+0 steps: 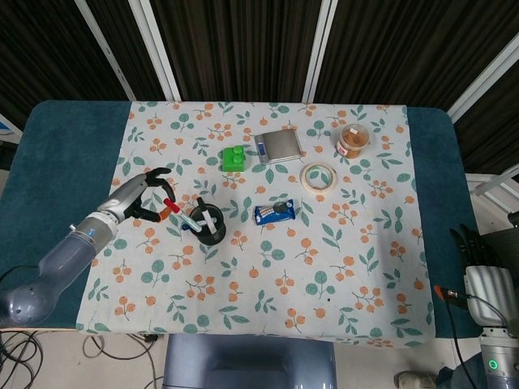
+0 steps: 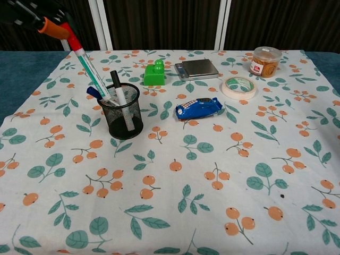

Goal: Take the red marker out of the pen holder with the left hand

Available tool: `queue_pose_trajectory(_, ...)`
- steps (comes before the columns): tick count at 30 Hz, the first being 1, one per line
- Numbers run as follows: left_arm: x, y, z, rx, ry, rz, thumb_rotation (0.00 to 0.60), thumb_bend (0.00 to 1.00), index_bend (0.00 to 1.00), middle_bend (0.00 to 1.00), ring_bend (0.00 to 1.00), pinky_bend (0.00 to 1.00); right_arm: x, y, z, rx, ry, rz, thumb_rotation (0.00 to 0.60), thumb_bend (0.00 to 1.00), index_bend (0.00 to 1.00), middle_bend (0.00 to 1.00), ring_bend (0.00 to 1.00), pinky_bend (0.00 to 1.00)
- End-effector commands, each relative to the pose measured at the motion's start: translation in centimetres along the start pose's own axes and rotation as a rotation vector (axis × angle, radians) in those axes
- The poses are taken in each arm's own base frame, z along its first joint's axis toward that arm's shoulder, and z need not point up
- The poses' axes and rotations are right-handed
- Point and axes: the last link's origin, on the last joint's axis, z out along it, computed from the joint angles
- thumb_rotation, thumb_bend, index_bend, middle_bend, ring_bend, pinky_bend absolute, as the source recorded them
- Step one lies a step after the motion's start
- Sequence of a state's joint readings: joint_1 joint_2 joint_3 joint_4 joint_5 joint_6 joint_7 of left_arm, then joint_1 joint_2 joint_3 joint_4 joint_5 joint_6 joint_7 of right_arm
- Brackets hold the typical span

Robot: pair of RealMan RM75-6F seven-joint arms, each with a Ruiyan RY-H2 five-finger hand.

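Observation:
A black mesh pen holder (image 2: 123, 116) (image 1: 208, 227) stands on the floral cloth, left of centre. My left hand (image 1: 136, 199) (image 2: 33, 9) is raised up and to the left of it and pinches the red cap end of the red marker (image 2: 85, 65) (image 1: 171, 204). The marker hangs tilted, its white-and-green barrel running down to the holder's rim, where its lower tip is hidden among the other pens. A black marker (image 2: 115, 84) and a blue one (image 2: 94, 93) remain in the holder. My right hand (image 1: 473, 245) hangs off the table's right edge, fingers straight, holding nothing.
Behind the holder sit a green block (image 2: 154, 73), a small scale (image 2: 197, 69), a tape roll (image 2: 238, 86) and a snack jar (image 2: 265, 61). A blue packet (image 2: 198, 108) lies to the holder's right.

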State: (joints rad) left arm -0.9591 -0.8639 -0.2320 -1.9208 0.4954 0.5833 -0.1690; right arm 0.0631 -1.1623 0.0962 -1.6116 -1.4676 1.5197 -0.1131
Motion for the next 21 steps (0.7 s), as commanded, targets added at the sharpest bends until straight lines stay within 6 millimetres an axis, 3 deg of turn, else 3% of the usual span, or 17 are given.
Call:
queue_pose_trajectory(1, 1.0, -0.3, -1.6, -0.014, 0.003, -0.006, 0.600, 0.43, 0.55, 0.05, 0.00, 0.00, 0.0, 0.0, 0.0, 0.000, 0.000, 0.000, 0.600, 0.16, 0.07, 0.00, 0.07, 0.17)
queue_pose_trajectory(11, 3.0, -4.9, -3.8, 0.062, -0.013, 0.013, 0.600, 0.43, 0.55, 0.05, 0.00, 0.00, 0.0, -0.1, 0.0, 0.001, 0.005, -0.002, 0.600, 0.16, 0.07, 0.00, 0.07, 0.17)
queue_pose_trajectory(17, 2.6, -7.8, -2.8, 0.106, -0.050, -0.018, 0.600, 0.43, 0.55, 0.05, 0.00, 0.00, 0.0, -0.1, 0.0, -0.001, 0.004, -0.002, 0.600, 0.16, 0.07, 0.00, 0.07, 0.17)
queue_pose_trajectory(21, 1.7, -8.5, -1.7, 0.113, -0.089, 0.004, 0.600, 0.43, 0.55, 0.05, 0.00, 0.00, 0.0, -0.1, 0.0, -0.001, 0.003, -0.002, 0.600, 0.16, 0.07, 0.00, 0.07, 0.17)
